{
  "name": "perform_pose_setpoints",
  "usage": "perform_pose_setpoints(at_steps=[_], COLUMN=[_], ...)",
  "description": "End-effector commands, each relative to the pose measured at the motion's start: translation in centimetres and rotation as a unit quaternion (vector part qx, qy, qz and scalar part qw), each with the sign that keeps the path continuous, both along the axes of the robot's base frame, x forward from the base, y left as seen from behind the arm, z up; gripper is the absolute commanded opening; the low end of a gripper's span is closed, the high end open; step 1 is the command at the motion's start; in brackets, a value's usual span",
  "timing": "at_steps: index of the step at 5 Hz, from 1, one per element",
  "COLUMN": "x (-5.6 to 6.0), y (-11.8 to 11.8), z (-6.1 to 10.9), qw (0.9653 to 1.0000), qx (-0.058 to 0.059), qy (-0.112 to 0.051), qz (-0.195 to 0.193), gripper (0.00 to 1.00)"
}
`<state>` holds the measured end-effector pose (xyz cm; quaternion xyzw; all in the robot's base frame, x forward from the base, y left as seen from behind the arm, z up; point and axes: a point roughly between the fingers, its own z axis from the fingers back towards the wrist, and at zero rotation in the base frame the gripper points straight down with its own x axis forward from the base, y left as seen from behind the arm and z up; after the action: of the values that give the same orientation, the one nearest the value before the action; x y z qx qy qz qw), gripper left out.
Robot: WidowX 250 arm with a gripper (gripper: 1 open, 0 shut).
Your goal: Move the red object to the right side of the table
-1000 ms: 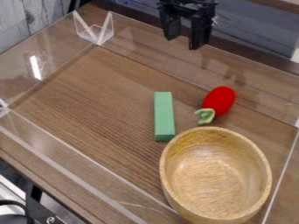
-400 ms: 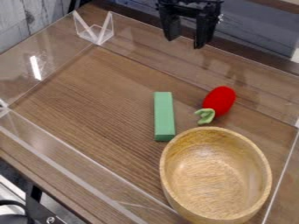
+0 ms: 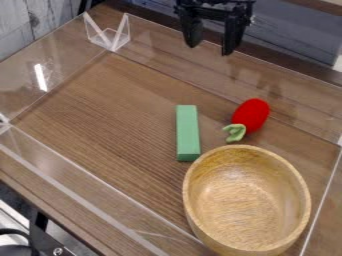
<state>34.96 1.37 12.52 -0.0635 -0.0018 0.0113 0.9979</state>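
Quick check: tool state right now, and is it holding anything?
Tool: open, holding nothing; it hangs at the far edge of the table, well clear of the red object.

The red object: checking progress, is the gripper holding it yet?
No, the red object lies on the table beside the green block, while the open gripper hangs empty above.

Robot lab bench: wood-grain table (image 3: 107, 110) fenced by low clear acrylic walls (image 3: 47, 160), toy props.
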Motion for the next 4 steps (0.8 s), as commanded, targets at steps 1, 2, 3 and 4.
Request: perform_pose_setpoints(at_steps=[1,2,3,4], x=[-0.3,-0.6,-1.0,-1.0], y=[0.8,1.4,1.3,2.9], z=[0.5,-0.7,-0.1,0.6], qw=[0.9996,0.9996,0.9992,0.9986], qx=[0.006,0.008,0.009,0.011], qy=[-0.027,-0.028,-0.035,-0.048], qz=[0.005,0.005,0.02,0.021], gripper=[1.0,1.0,1.0,1.0])
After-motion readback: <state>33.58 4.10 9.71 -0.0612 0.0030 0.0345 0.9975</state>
